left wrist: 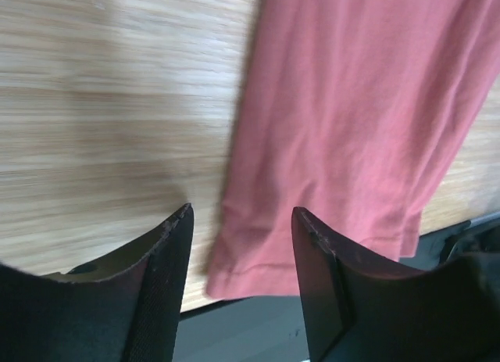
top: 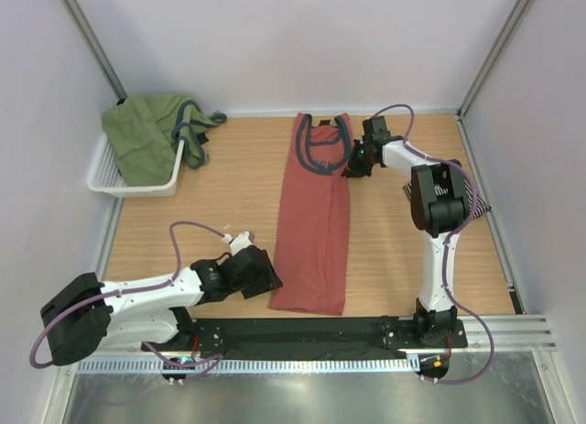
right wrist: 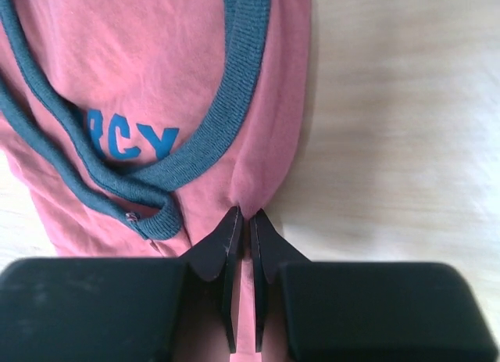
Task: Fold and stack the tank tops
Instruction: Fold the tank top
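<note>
Salmon-red tank top, folded into a long strip, lies lengthwise on the counter between the two arms. Right fingers are closed, pinching its far right edge. Left fingers stand apart and empty beside its near left hem corner.

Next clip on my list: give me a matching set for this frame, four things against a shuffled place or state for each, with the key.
Things:
1. left claw
2. right claw
3. salmon-red tank top
4. white basket

Place or state:
A. holds an olive-green garment
B. open, at the near end of the top
C. shut on the top's edge beside the teal trim
D. laid as a long strip down the middle of the wooden table

Pairs: 1-B, 2-C, 3-D, 4-A
</note>
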Motion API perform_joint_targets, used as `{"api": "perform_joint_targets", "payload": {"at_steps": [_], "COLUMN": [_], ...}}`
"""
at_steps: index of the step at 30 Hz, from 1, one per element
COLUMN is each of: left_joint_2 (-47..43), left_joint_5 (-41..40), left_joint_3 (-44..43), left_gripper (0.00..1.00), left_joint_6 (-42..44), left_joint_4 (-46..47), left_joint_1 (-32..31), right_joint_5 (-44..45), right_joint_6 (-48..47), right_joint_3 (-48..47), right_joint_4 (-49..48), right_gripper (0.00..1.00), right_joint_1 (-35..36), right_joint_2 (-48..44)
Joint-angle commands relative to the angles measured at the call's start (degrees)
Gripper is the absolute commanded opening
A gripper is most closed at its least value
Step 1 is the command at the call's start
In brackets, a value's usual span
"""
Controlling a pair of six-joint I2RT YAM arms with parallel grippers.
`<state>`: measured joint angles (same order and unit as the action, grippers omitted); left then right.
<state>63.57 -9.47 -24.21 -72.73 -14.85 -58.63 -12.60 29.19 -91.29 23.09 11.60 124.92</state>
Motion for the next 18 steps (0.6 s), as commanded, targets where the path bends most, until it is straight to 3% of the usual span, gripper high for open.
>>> {"api": "perform_joint_targets", "payload": {"at_steps": [1,4,8,10,12,16,18], "left_joint_2": [-1.96,-3.45,-3.98,-4.16,-4.68,-7.49,-8.46], "left_joint_5": [-3.09,-2.57,-3.27,-3.36,-1.87,-3.09,-3.18], "left_joint_3": [1.62,2.23,1.27,0.31,0.21,1.09,1.27], "left_gripper": [0.56,0.57,0.56,0.56,0.61,0.9,0.96], "left_joint_6": [0.92,1.97,3.38,4.78,7.59,8.39,8.66], "left_joint_4": [-6.23,-6.77,-7.99,-8.44,-7.3,-7.3,-7.47], "left_joint_1": [2.54,4.66,5.81,5.81,5.81,5.81,5.81], "right_joint_5": [1.17,1.52,4.07,4.86,5.48,8.99,10.57], "right_joint_6": [-1.24,-1.68,-1.59,-1.85,-2.55,-4.49,-5.11], "right_joint_3": [-6.34,-15.83,-25.08,-20.62,-13.44,0.11,10.71], "right_joint_4": [2.57,6.78,12.94,11.28,8.38,7.23,5.39], "right_gripper": [0.13,0.14,0.36,0.5,0.54,0.56,0.56], "right_joint_1": [1.59,2.73,3.26,3.26,3.35,4.75,5.98], "right_joint_2": [4.35,9.97,13.42,8.78,4.65,-10.52,-17.05]}}
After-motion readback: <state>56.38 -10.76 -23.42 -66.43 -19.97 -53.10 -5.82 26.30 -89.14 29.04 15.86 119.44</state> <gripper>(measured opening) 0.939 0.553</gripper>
